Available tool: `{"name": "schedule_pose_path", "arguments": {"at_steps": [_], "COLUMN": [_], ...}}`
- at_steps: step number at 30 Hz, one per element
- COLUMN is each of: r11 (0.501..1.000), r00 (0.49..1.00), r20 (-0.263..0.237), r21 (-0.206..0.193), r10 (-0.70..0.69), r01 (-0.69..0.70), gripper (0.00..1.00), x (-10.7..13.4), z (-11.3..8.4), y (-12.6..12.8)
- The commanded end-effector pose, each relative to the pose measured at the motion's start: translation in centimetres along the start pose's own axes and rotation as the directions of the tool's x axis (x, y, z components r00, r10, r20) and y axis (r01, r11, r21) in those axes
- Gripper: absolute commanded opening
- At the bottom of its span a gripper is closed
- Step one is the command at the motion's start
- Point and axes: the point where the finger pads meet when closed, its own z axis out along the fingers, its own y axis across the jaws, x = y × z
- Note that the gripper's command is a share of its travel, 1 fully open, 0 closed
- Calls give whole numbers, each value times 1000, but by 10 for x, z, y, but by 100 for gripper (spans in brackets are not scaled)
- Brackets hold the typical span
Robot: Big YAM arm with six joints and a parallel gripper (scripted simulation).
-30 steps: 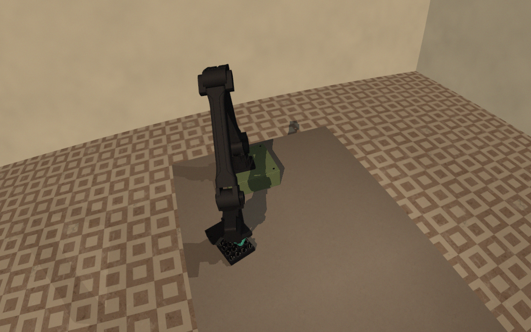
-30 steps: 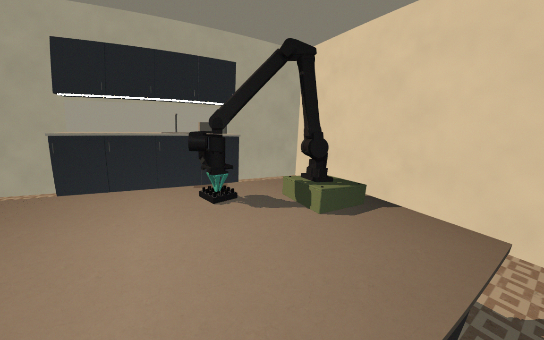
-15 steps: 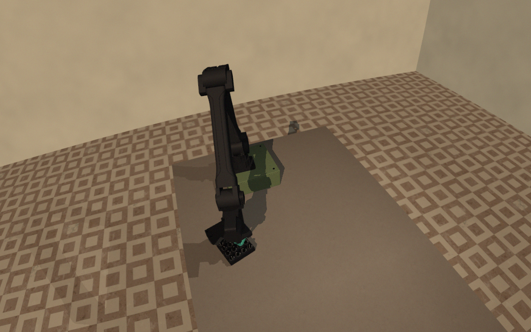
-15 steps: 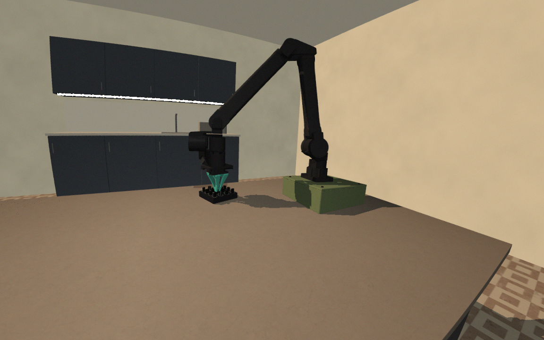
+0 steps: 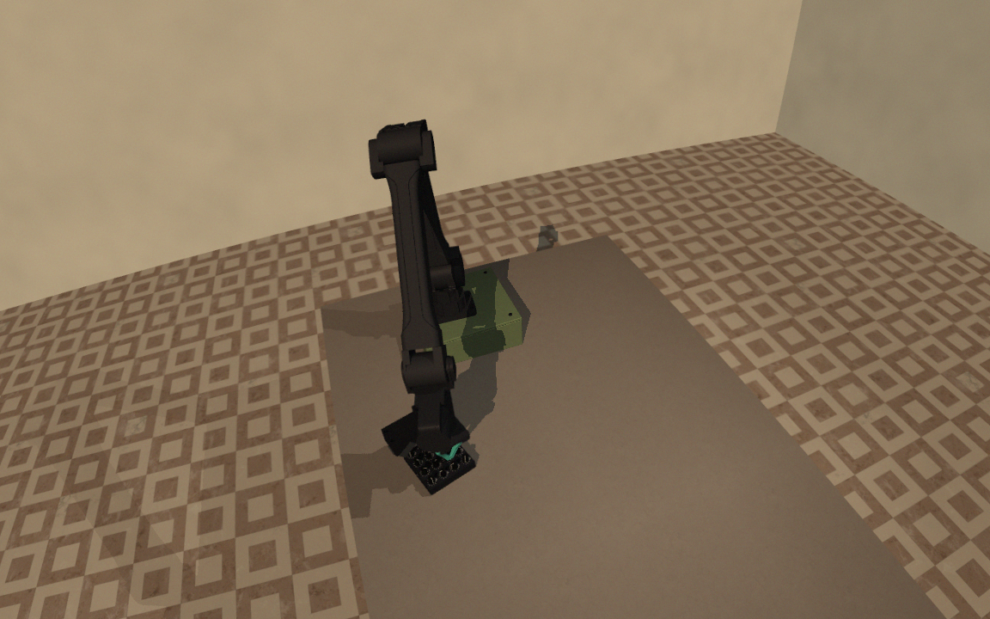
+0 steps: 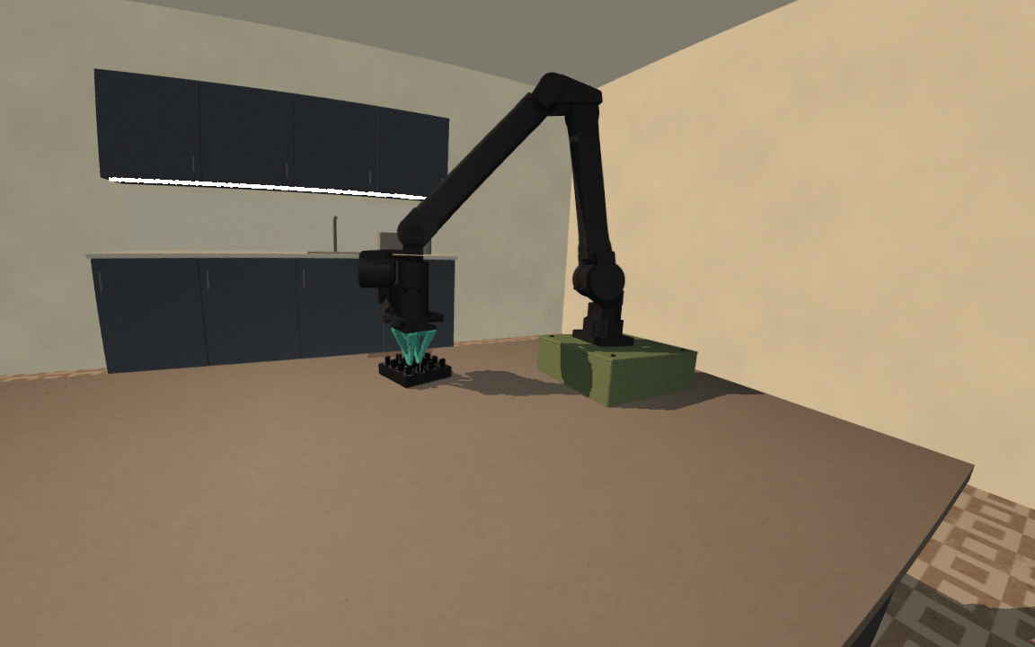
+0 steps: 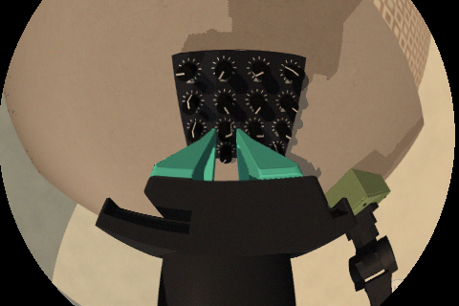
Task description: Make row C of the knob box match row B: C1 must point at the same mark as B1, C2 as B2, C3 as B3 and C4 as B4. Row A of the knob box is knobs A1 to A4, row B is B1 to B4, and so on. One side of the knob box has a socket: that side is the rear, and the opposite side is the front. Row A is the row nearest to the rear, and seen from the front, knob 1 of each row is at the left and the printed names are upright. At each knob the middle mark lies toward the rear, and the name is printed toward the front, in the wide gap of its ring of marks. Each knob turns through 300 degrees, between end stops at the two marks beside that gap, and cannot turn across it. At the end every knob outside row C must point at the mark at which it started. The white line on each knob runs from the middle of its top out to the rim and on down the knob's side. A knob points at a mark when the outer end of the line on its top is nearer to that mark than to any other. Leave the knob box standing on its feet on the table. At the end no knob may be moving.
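The black knob box (image 5: 453, 476) (image 6: 406, 378) (image 7: 241, 55) stands on the table, rear side toward the top of the wrist view. My gripper (image 5: 447, 456) (image 6: 417, 364) (image 7: 226, 134) points down, slightly open, its teal fingertips on either side of knob C2 (image 7: 225, 128). I cannot tell whether they touch it. C2's line shows at its right and lower side. B2 (image 7: 225, 103) points lower right. B3 (image 7: 256, 101) points lower left, while C3 (image 7: 255, 127) points lower right. B4 (image 7: 288, 101) and C4 (image 7: 282, 127) both point lower right. B1 (image 7: 191, 103) and C1 (image 7: 194, 130) look alike. The fingers hide much of row D.
The green base box (image 5: 512, 332) (image 6: 646, 377) (image 7: 351, 191) carries the arm at the table's rear part. The other knobs stand close around the fingertips. The table edge (image 6: 943, 515) and tiled floor lie beyond. Dark kitchen cabinets (image 6: 151, 314) stand in the background.
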Motion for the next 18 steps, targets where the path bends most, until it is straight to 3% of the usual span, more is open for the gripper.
{"name": "schedule_pose_path", "arguments": {"at_steps": [1, 7, 18], "r11": [999, 999, 998], "r00": [1000, 1000, 999], "r20": [16, 17, 38], "r21": [-21, -22, -56], "r10": [24, 24, 21], "r01": [-24, -24, -19], "gripper": [19, 19, 19], "x": [-10, -10, -17], "z": [-3, -4, -40], "y": [6, 6, 20]}}
